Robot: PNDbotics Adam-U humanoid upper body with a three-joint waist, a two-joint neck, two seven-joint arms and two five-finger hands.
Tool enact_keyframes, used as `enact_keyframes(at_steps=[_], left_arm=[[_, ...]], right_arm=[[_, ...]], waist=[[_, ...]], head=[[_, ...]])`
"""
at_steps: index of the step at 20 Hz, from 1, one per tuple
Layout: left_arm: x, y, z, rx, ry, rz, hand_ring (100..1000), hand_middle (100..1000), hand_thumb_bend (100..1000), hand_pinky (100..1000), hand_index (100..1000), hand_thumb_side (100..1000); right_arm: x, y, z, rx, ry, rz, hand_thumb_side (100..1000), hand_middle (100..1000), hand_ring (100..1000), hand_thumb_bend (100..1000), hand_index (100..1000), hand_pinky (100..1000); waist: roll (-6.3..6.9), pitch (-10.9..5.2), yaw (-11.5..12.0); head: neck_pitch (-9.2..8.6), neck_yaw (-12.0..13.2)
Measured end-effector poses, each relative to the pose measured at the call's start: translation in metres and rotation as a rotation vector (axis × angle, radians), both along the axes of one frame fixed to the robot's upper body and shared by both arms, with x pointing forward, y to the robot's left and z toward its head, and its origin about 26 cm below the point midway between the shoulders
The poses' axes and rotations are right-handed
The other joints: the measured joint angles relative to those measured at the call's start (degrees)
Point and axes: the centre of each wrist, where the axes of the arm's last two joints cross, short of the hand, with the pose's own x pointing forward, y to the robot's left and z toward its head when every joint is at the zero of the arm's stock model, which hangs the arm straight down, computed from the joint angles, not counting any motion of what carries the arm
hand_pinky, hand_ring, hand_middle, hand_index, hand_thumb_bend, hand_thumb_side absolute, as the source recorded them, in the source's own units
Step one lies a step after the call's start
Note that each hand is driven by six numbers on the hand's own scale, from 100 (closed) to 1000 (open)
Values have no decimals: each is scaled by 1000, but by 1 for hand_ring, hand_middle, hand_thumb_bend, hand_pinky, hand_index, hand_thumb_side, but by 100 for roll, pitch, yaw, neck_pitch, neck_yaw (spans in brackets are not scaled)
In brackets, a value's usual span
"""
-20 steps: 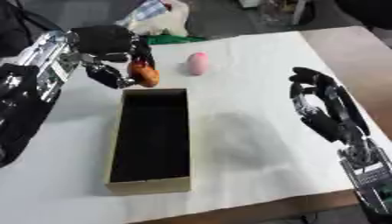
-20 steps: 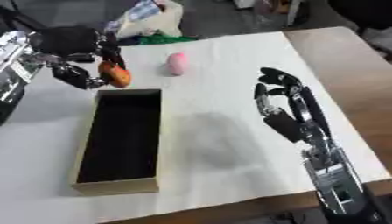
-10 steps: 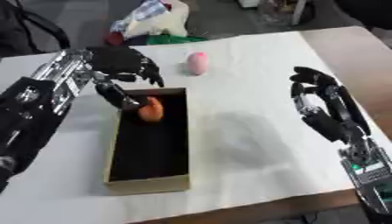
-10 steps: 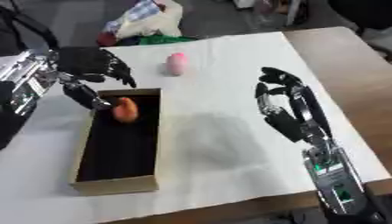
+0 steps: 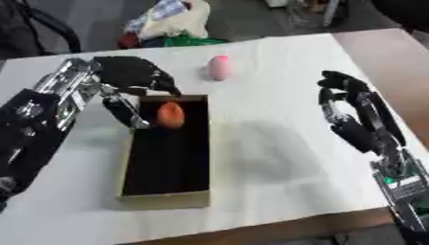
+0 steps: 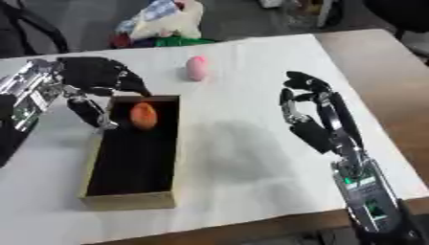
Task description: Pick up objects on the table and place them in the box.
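One orange object (image 5: pixel 170 115) in box (image 5: pixel 164 198) | one pink object (image 5: pixel 219 67) on table — both hands' fingers spread, holding nothing

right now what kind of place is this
Probably a lab or workshop test bench, not a home. A white-covered table holds only a box, an orange object and a pink object, with bags lying on the bare floor behind.

Both head eyes look obliquely forward and down, sharing the white table (image 5: pixel 276 72) and box (image 5: pixel 167 143).
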Motion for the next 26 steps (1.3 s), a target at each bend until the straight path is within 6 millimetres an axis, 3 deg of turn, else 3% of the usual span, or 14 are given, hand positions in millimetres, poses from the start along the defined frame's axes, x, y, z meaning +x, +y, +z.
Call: enact_keyframes(at_steps=[7,13,15,16,18,26], left_arm=[[-37,31,23,-277,-22,20,644,644,105,724,868,321],[-69,48,21,-531,13,54,609,606,100,714,852,390],[-76,51,19,-592,34,64,605,600,100,713,849,415],[-79,52,18,-619,45,67,600,595,100,711,846,437],[-83,51,15,-665,72,68,595,590,100,708,843,461],[-90,39,9,-782,158,43,586,579,100,706,837,517]], right_arm=[[23,-6,41,-177,-78,20,728,756,824,100,903,752],[49,-10,79,-376,-99,79,663,773,831,100,906,768],[60,-10,88,-427,-71,105,598,772,835,100,888,769],[66,-10,90,-444,-48,119,506,781,847,135,889,782],[79,-13,91,-482,19,140,424,785,861,145,884,793],[126,-25,66,-545,318,64,371,803,877,141,878,811]], waist=[[-59,-66,266],[-128,-66,532],[-168,-66,621],[-198,-65,659],[-260,-62,736],[-404,-20,1121]], head=[[48,-32],[51,-113],[49,-162],[46,-192],[34,-260],[-149,-598]])
